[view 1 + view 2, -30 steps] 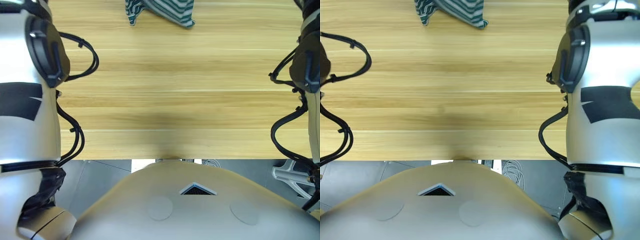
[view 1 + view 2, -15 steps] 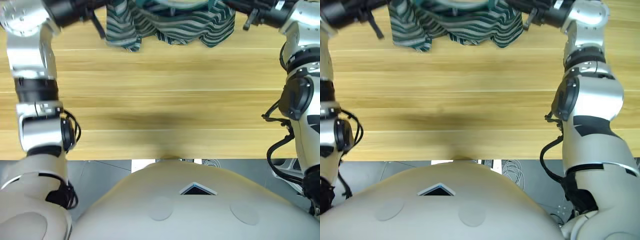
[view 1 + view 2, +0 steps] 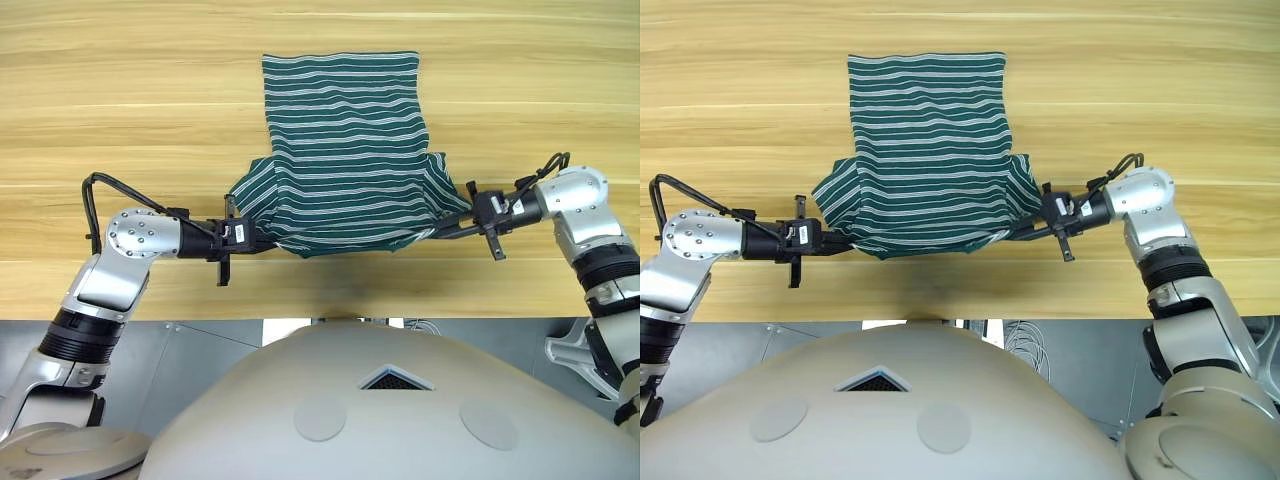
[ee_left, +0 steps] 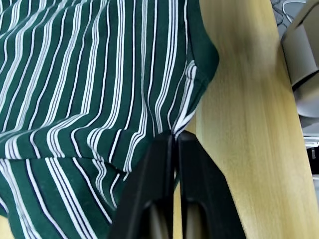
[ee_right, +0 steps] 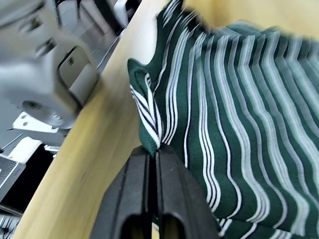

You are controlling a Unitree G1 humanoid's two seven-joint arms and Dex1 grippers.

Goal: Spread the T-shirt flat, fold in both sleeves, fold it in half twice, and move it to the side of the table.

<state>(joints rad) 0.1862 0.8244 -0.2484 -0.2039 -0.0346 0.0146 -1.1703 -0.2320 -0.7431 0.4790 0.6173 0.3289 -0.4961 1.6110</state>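
Drawn back from the far edge, the T-shirt (image 3: 345, 140) is stretched over the table (image 3: 120, 110), its near corners pinched between the closed fingers of the left gripper (image 3: 272, 242) and right gripper (image 3: 428, 232). Spreading is judged underway; lowering and release are called for next.

— Where's the shirt (image 3: 345, 150)?
— On the tabletop (image 3: 120, 100), in the middle before me, its far end lying flat.
— And your jaws?
— My left jaws grip its near left corner, my right jaws its near right corner, both close to the tabletop's front edge.
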